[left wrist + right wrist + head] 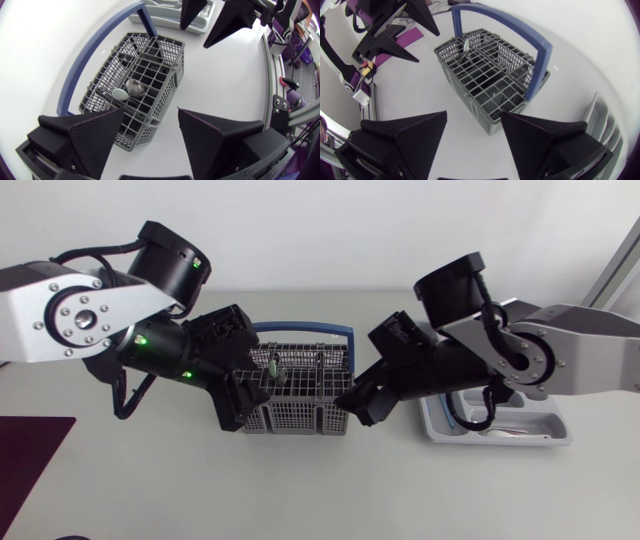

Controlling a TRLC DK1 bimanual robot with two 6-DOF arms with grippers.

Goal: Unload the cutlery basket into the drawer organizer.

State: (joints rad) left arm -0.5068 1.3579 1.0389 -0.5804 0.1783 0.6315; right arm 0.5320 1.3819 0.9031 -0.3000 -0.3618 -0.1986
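Left wrist view is showing the left gripper [151, 111] hanging just above one short end of the cutlery basket [150, 70]. Its two wedge fingers are spread wide and are gripping nothing. Just ahead of those fingers, in a middle compartment, a rounded metal piece [135, 87] is lying beside a pale oval tip [120, 93] — whether these are one utensil or two cannot be told. The other compartments in sight are looking dark and bare, though their depths are partly hidden.

Across the basket, the right gripper [473, 114] is hanging at the opposite short end. Its fingers are likewise standing apart with nothing between them. As far as the views are showing, neither gripper is touching the basket. The blue handle [300, 330] is running along one long side of it.

Farther off, on the right arm's side of the table, the drawer organizer [490, 441] is sitting partly under that arm, apart from the basket. Some metal pieces seem to be lying in its slots already, though they are too small to name.

Judging from this, the unloading is looking well along — most cutlery appears to be out, and a last piece or two is waiting in the middle compartment. No grasp on it is under way yet, so that pick and its placing in the organizer are what is left.
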